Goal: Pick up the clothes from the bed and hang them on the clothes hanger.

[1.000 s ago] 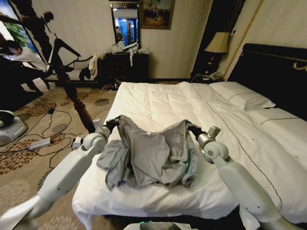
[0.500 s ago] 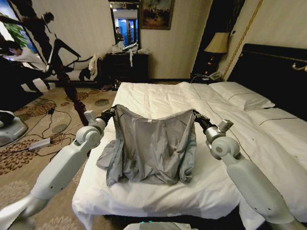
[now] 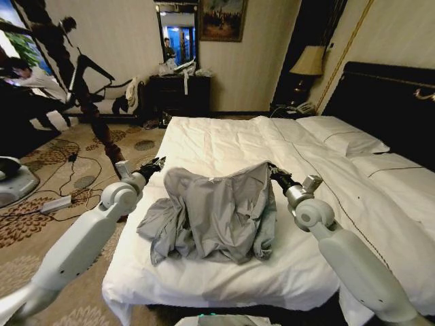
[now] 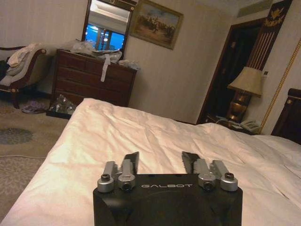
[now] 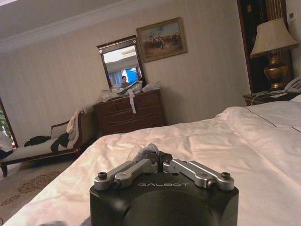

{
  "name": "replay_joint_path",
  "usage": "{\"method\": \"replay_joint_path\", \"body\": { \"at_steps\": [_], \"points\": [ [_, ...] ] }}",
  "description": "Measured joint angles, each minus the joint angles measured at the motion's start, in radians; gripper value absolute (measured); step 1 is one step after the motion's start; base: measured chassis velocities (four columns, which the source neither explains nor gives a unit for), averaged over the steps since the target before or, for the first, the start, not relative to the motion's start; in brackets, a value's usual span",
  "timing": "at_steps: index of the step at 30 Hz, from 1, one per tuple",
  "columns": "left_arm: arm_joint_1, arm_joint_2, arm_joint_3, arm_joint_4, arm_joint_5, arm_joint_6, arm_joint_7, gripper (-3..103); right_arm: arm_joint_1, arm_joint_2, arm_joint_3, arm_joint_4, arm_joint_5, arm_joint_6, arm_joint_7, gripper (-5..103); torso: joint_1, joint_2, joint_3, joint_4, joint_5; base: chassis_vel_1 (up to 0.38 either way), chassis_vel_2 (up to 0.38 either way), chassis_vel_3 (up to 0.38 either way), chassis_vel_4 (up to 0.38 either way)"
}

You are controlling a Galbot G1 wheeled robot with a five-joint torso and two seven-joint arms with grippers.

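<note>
From your head camera, looking down, the grey shirt (image 3: 216, 214) lies bunched on the white bed (image 3: 224, 139), near its foot. Your left gripper (image 3: 158, 164) sits beside the shirt's left shoulder, and your right gripper (image 3: 273, 172) is at the right shoulder. The cloth looks thin, limp and light, so it will likely sag and slip; the shoulder seams near the collar seem the best hold.

On your left wrist camera, the left gripper (image 4: 160, 162) shows its fingers spread, with nothing between them.

On your right wrist camera, the right gripper (image 5: 152, 152) is clamped on a pale fold of the shirt (image 5: 150, 149). Its body hides the rest of the cloth.
</note>
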Motion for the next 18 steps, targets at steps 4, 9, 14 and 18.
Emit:
{"method": "replay_joint_path", "body": {
  "at_steps": [4,9,14,18],
  "points": [
    [0.007,0.005,-0.014,-0.013,-0.004,-0.005,-0.017,70,-0.009,-0.001,0.002,0.006,0.001,-0.001,0.003,0,0.000,0.000,0.000,0.0001,0.0000,0.000,0.000,0.000,0.000],
    [0.009,0.030,-0.027,-0.050,-0.015,-0.017,-0.027,92,-0.017,-0.006,0.007,0.016,0.001,-0.001,0.005,0,0.000,0.000,0.000,0.0003,-0.0001,0.000,0.000,0.000,0.000],
    [-0.045,0.034,-0.015,-0.043,-0.045,-0.024,-0.039,100,-0.017,-0.006,0.007,0.027,0.001,-0.001,0.008,0,0.000,0.000,0.000,0.0000,0.0002,0.000,0.000,0.000,0.000],
    [-0.170,-0.001,0.067,0.072,-0.043,-0.039,-0.036,100,-0.013,-0.001,0.000,0.040,0.005,-0.001,0.013,0,0.000,0.000,0.000,0.0006,-0.0001,0.000,0.000,0.000,0.000]
  ]
}}
